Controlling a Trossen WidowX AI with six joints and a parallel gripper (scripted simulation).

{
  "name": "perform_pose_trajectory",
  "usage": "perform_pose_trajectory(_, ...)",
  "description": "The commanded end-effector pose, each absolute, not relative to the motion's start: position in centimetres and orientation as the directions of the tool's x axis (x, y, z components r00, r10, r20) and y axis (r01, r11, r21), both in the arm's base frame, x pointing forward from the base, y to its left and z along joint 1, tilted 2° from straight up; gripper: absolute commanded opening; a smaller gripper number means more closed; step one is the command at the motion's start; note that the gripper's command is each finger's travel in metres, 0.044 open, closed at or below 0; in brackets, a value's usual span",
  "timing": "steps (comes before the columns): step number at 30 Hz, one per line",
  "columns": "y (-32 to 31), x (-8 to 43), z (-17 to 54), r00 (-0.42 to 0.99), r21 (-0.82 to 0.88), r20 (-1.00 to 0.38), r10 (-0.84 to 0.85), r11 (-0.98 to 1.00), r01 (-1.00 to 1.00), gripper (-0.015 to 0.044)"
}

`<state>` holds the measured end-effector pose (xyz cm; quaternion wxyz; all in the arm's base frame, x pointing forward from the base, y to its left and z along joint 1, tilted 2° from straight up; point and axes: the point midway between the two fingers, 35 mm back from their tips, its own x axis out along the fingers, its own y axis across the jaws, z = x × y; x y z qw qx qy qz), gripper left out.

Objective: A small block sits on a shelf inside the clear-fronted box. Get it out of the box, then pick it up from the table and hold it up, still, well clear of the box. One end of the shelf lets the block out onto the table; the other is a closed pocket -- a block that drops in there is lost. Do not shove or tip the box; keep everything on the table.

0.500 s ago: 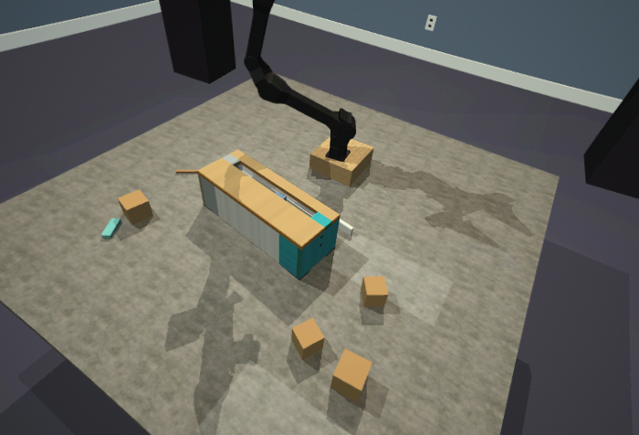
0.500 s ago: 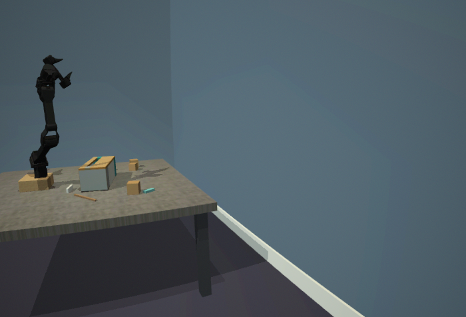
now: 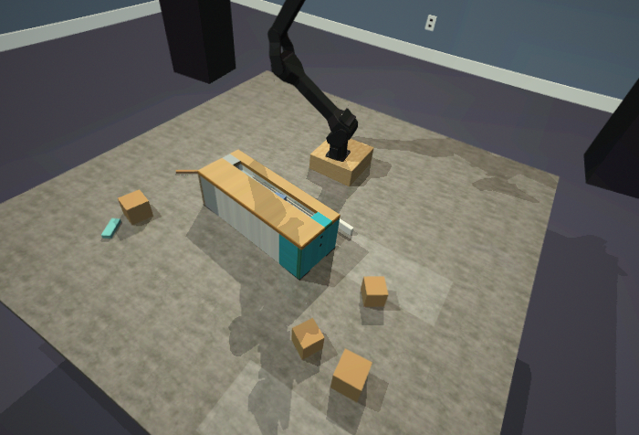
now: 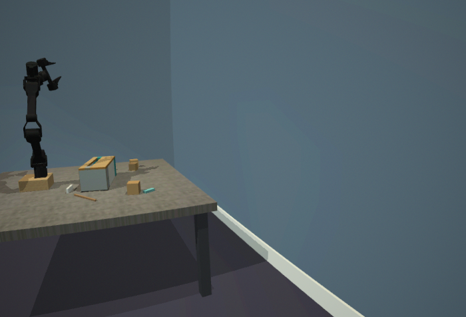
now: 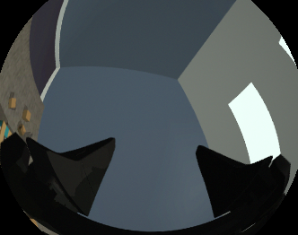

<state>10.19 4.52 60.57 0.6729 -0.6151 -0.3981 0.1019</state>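
Note:
The box (image 3: 242, 220) (image 4: 94, 179) stands upright on the table, with a wooden top, a long slot, a teal end and a pale grey end. A tiny blue patch (image 3: 284, 196) shows through the slot about midway along; it may be the block, but it is too small to be sure. The shelf and the rest of the inside are mostly hidden by the top and the pale front. My gripper (image 4: 57, 70) (image 5: 157, 147) is open and empty, raised high above the table and the box. Its fingers are spread wide in the wrist view, with mostly walls and ceiling beyond them.
Wooden cubes (image 3: 135, 207) (image 3: 374, 291) (image 3: 308, 337) (image 3: 351, 374) stand around the box. A teal bar (image 3: 110, 228) (image 4: 148, 190) lies beside one cube. A thin wooden stick (image 3: 185, 172) (image 4: 84, 197) lies near the grey end. A white piece (image 3: 347, 228) shows behind the teal end.

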Motion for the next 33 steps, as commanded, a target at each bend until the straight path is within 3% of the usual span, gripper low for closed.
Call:
perform_pose_trajectory(1, 10.9, 11.3, 57.2, 0.727, -0.961, 0.263, 0.634, 0.241, 0.137, 0.04)
perform_pose_trajectory(12, 15.8, 17.6, 49.8, 0.84, -0.895, -0.033, 0.542, 0.359, -0.267, 0.04)
perform_pose_trajectory(20, 15.3, 23.8, 42.9, 0.873, -0.644, -0.286, 0.394, 0.596, -0.48, 0.04)
perform_pose_trajectory(27, 12.2, 28.3, 36.5, 0.827, -0.302, -0.505, 0.248, 0.847, -0.438, 0.04)
perform_pose_trajectory(33, 8.2, 30.7, 30.6, 0.714, 0.019, -0.685, 0.144, 0.983, -0.181, 0.04)
